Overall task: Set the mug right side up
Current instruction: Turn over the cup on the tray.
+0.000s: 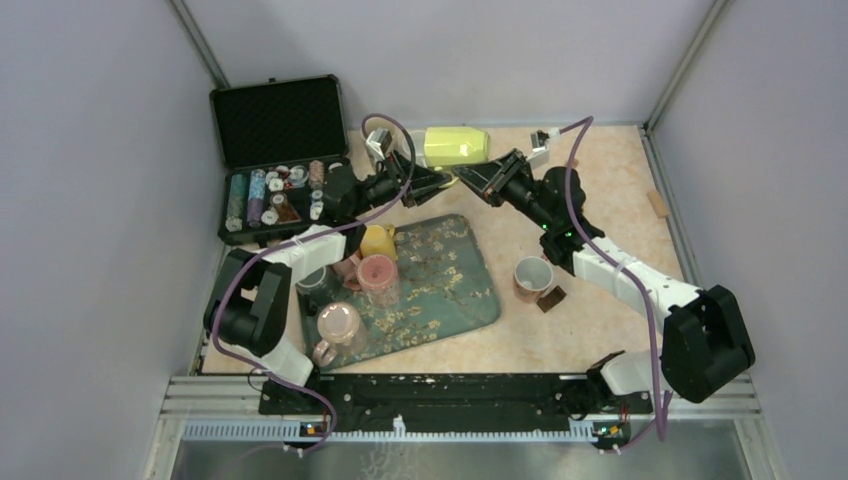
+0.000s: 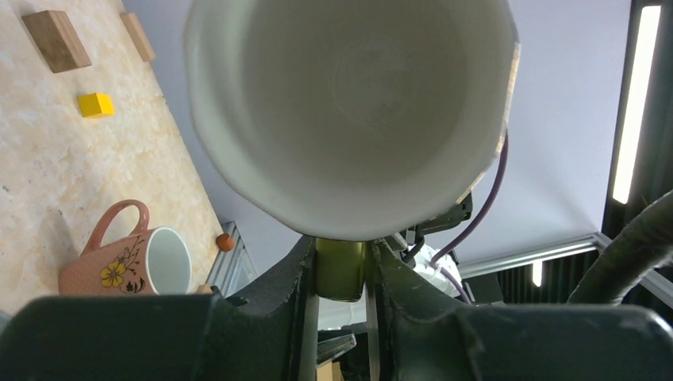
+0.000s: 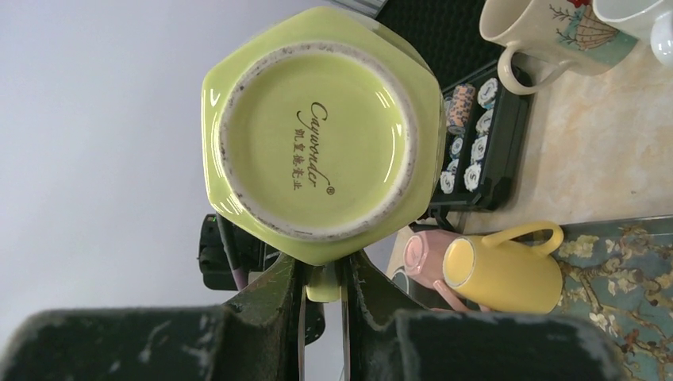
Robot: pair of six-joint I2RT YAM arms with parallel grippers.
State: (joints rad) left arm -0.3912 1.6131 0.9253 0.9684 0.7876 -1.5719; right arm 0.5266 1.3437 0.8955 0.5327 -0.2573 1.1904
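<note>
The lime-green mug [image 1: 456, 146] is held on its side in the air at the back of the table, between the two arms. In the left wrist view its white inside [image 2: 349, 103] faces the camera, and my left gripper [image 2: 341, 254] is shut on the green handle below the rim. In the right wrist view the mug's base [image 3: 317, 143] with its printed mark faces the camera, and my right gripper [image 3: 324, 274] is shut on the same handle. From above, the left gripper [image 1: 440, 181] and the right gripper [image 1: 472, 180] meet tip to tip under the mug.
A patterned tray [image 1: 450, 280] carries a yellow mug [image 1: 378, 240], a pink mug [image 1: 377, 275] and a glass mug [image 1: 338, 325]. An open black case of poker chips [image 1: 275, 160] stands back left. A pink floral mug [image 1: 532, 277] and a wooden block [image 1: 657, 204] are to the right.
</note>
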